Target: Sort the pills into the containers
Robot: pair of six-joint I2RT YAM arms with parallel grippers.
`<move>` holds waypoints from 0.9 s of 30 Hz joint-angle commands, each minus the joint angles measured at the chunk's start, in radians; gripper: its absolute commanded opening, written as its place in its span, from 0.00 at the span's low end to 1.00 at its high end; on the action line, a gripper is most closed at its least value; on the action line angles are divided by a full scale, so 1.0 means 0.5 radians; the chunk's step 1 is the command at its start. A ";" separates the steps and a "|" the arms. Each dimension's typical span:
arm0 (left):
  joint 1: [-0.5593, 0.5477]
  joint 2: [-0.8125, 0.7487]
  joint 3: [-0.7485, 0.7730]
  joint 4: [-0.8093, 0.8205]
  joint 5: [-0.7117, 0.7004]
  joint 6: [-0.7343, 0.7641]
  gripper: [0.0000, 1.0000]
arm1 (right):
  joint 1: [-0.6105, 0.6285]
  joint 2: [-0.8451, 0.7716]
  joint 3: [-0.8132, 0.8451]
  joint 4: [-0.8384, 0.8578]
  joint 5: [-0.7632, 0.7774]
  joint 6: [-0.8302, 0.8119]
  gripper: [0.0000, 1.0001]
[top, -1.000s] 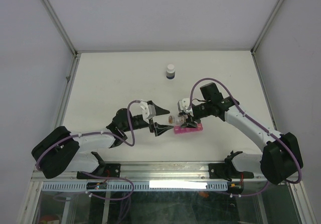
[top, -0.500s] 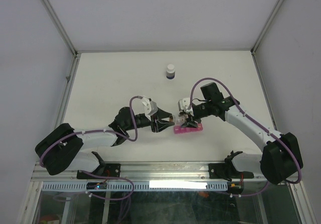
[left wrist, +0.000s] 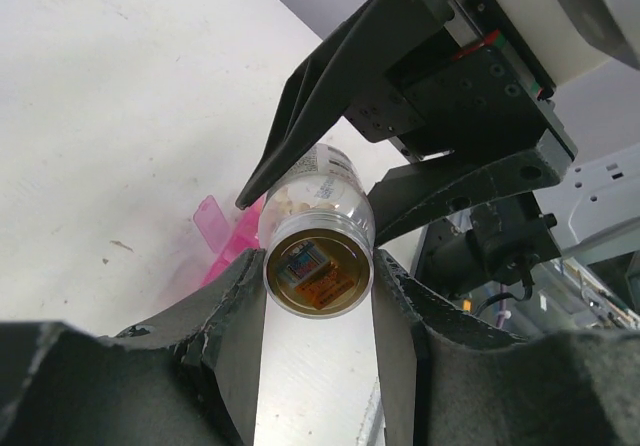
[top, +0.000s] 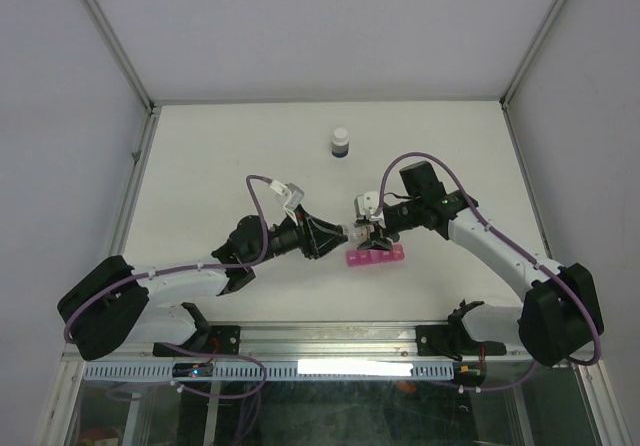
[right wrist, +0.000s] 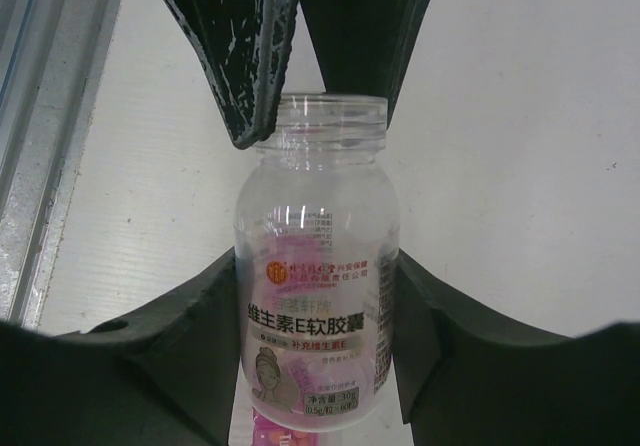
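Lying nearest the arm bases on the table, pink pill-organizer strip, just beneath right gripper, which clamps a clear vial by its body; left gripper closed on vial's neck end (fingers touching both sides); dark bottle well apart at the back

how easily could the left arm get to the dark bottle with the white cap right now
Probably not yet. The left gripper is clamped on the end of the clear pill vial, which the right gripper also holds. Nothing stands between it and the dark bottle, so the path seems free once it lets go.
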 commanded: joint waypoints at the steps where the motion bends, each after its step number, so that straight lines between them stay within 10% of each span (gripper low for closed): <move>1: -0.016 -0.093 0.066 0.071 -0.192 -0.201 0.09 | 0.016 0.020 0.059 -0.015 -0.091 0.007 0.00; 13: -0.017 -0.334 -0.270 0.444 -0.267 -0.065 0.99 | 0.013 0.012 0.063 -0.024 -0.114 0.007 0.00; 27: -0.016 -0.538 -0.483 0.545 0.333 1.490 0.99 | 0.013 0.017 0.059 -0.058 -0.156 -0.028 0.00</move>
